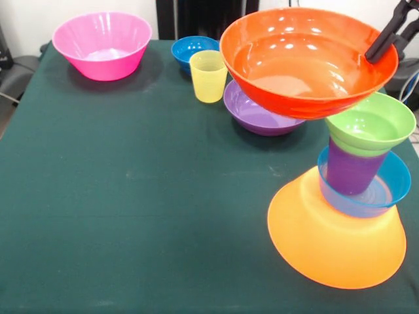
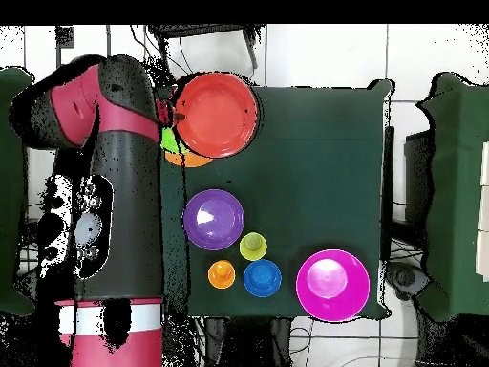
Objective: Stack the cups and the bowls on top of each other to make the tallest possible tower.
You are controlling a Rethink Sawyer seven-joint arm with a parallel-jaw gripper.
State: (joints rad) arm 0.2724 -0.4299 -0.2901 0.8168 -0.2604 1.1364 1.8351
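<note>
Dark green tablecloth [image 1: 131, 196] under scattered bowls, white wall [image 1: 26, 16] behind.

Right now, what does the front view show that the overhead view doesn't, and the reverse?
Front only: the stacked light blue plastic bowl and purple plastic cup, plus black fingers pinching the rim of the orange-red plastic bowl. Overhead only: the small orange plastic cup and the red-and-black arm. Both: pink bowl, purple bowl, dark blue bowl, yellow cup.

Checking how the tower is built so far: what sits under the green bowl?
Under the green bowl stands the purple cup, set in the light blue bowl on the upturned yellow-orange bowl. The cup's foot is blurred through the blue wall; the orange-red bowl hides the green bowl's left rim.
</note>
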